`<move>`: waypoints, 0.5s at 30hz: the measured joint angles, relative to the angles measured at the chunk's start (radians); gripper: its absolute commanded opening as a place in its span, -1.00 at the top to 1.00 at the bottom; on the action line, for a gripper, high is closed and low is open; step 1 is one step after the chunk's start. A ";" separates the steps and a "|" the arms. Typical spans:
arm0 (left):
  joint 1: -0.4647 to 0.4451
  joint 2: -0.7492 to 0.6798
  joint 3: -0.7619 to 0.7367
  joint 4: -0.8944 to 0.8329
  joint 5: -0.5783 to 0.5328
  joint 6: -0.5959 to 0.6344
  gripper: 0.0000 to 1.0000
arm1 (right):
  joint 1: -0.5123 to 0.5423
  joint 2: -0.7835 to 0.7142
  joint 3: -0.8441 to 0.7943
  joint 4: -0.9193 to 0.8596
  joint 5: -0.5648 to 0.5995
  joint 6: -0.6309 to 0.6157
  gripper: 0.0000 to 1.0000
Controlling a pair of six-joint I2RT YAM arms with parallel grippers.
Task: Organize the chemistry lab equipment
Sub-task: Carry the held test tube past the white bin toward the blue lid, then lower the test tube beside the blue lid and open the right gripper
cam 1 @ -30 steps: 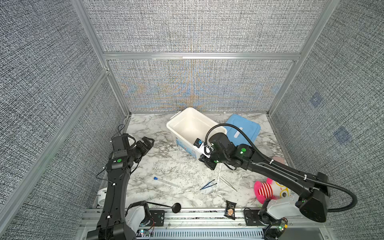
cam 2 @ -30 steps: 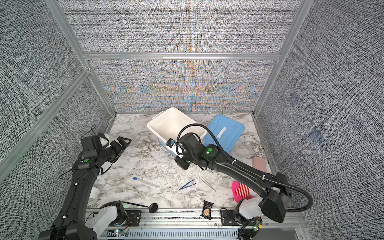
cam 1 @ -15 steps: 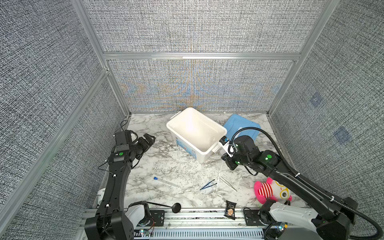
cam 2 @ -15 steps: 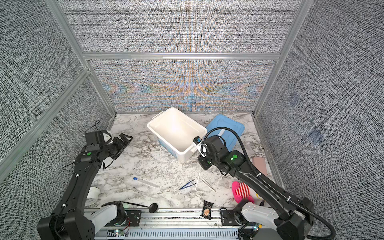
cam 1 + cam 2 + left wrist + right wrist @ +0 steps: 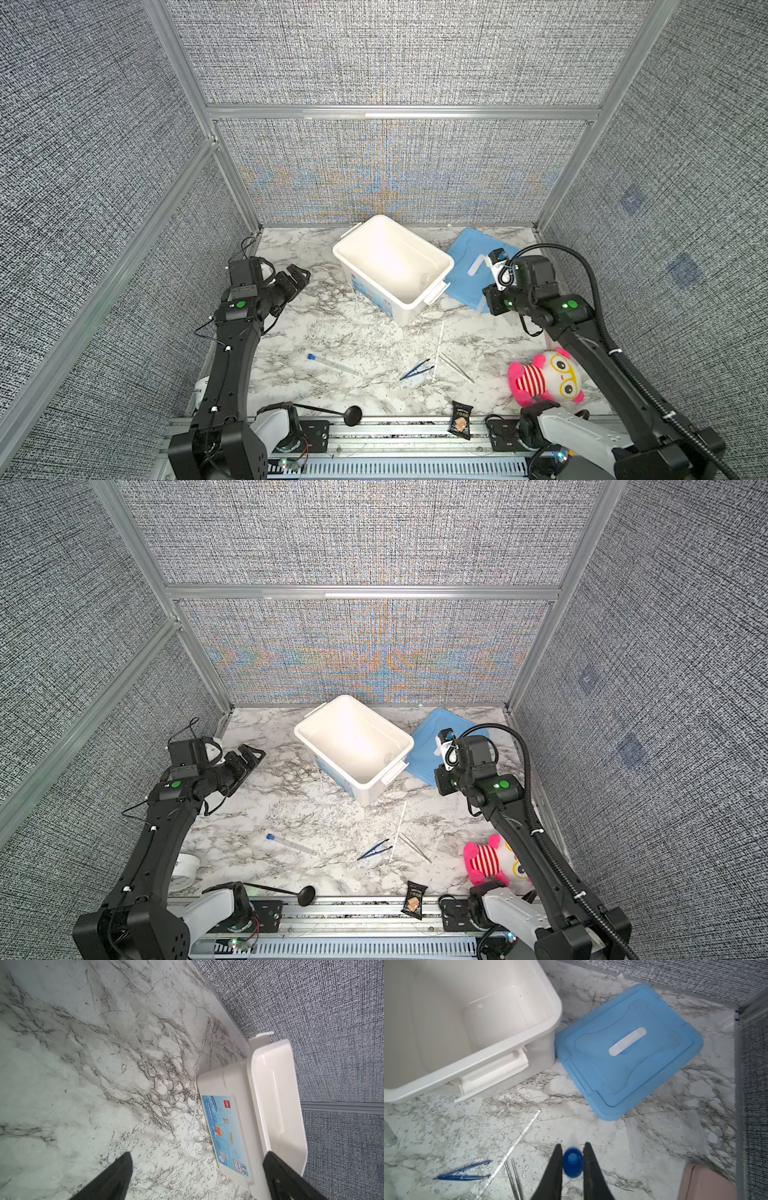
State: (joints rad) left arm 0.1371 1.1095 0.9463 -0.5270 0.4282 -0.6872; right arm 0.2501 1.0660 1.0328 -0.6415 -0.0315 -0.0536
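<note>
Right gripper (image 5: 573, 1145): nearly closed on clear blue-capped tube (image 5: 572, 1162); smooth round plastic, may slip out. Left gripper (image 5: 197, 1153): wide open, empty.

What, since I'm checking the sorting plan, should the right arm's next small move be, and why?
Probably lower the blue-capped tube toward the clear tray. The right gripper is shut on the tube, and the tray, seemingly dotted with holes, lies on the marble just ahead of it, beside the blue lid.
</note>
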 measured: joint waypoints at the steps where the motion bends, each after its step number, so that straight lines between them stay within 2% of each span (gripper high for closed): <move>1: 0.000 0.002 0.003 -0.005 0.002 0.002 -0.98 | -0.023 -0.003 0.000 0.005 0.002 -0.003 0.68; 8: 0.000 0.022 0.014 -0.021 0.020 0.010 -0.98 | -0.173 -0.014 0.004 0.055 0.019 -0.014 0.69; 15: 0.000 0.048 -0.025 0.004 0.047 0.005 -0.98 | -0.284 0.037 0.020 0.083 0.026 -0.048 0.69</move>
State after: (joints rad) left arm 0.1371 1.1572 0.9215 -0.5228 0.4747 -0.6819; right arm -0.0338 1.1030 1.0531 -0.5587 -0.0051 -0.1020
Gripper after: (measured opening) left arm 0.991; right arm 0.156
